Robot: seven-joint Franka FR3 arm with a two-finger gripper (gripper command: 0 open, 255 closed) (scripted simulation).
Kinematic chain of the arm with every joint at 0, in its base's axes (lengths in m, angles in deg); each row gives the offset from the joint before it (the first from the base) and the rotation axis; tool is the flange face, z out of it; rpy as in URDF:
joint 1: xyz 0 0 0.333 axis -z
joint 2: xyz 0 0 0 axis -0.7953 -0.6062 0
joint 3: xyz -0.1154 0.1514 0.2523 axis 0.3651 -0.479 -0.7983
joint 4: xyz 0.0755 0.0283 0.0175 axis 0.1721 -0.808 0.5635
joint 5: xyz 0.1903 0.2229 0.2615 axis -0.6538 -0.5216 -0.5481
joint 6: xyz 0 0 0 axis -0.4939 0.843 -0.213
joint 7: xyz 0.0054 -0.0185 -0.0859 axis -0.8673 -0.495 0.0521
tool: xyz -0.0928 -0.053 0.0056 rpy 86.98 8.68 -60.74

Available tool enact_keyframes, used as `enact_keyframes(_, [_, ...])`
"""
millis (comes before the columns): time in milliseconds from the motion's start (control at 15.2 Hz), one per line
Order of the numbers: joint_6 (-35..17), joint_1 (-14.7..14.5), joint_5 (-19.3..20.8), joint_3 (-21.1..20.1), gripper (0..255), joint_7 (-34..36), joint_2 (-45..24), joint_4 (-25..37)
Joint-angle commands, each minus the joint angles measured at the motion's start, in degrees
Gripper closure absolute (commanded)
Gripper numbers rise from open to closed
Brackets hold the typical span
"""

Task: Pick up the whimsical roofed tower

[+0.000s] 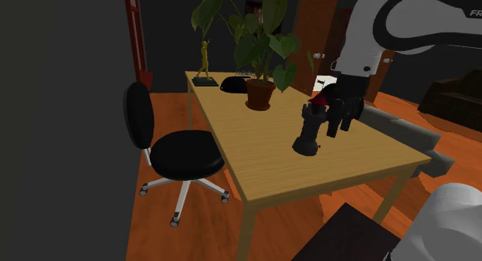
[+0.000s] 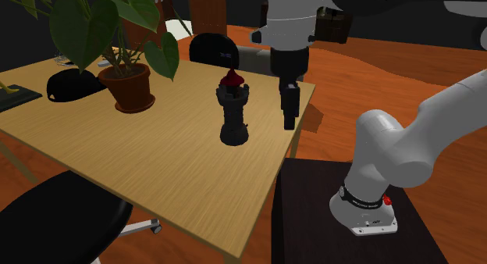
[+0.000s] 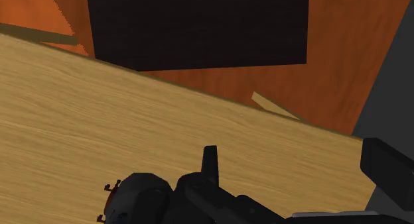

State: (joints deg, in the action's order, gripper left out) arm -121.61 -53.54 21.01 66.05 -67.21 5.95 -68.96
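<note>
We see the gripper (image 2: pixel 289 122) hanging just beside the dark, red-roofed tower (image 2: pixel 233 110) on the wooden table (image 2: pixel 156 169), fingers (image 3: pixel 209 164) spread wide, gripping nothing.

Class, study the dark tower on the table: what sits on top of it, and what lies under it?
A red pointed roof tops the tower, which stands on the wooden table; its base hides the spot beneath.
</note>
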Motion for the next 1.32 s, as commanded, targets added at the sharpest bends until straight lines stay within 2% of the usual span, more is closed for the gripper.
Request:
enact_keyframes(0, [0.0, 0.0, 0.0, 0.0, 0, 0.0, 0.0, 0.0])
enact_keyframes(726, [4.8, 5.3, 4.5, 4.5, 0, 1.9, -20.6, 24.8])
enact_keyframes(1254, [12.6, 8.4, 5.9, 8.0, 0, 2.8, -37.0, 48.8])
